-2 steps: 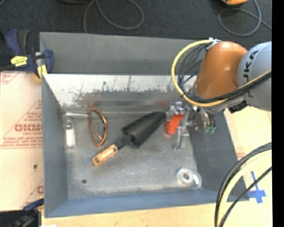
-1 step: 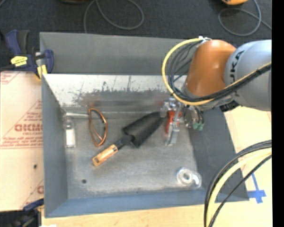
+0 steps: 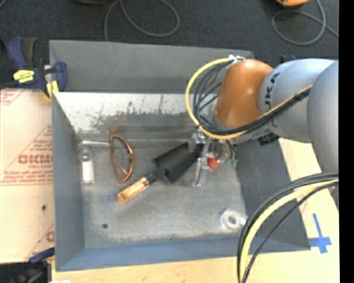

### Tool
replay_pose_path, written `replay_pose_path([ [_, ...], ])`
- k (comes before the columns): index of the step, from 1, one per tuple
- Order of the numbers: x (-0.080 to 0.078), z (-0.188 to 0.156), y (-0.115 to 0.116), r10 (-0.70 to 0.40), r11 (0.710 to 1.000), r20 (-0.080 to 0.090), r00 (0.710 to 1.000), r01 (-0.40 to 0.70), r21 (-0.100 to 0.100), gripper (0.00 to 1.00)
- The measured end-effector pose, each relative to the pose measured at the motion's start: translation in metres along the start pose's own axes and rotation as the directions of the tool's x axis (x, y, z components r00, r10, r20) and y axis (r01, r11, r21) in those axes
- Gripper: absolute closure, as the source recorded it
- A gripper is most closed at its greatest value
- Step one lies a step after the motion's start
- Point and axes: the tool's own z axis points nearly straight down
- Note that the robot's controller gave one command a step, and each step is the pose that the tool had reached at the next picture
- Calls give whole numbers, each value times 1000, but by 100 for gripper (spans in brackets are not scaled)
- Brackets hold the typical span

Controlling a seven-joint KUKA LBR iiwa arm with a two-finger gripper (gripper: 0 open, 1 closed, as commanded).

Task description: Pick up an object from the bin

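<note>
At two o'clock, dark letters are running sideways along the grey robot arm (image 3: 301, 99), just beside its orange cover (image 3: 242, 93). "KA" is showing, and the cover is cutting off the rest. At nine o'clock, a cardboard sheet (image 3: 23, 158) is carrying red print, too blurred to read surely. At five o'clock, a blue cross (image 3: 321, 240) is marking a pale board (image 3: 301, 181).
</note>
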Motion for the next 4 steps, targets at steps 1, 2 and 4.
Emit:
replay_pose_path([
  [1,5,27,5,325,946,5,946,-325,0,100],
  [2,5,27,5,324,946,5,946,-324,0,100],
  [4,-1,26,-6,262,965,12,965,-262,0,100],
])
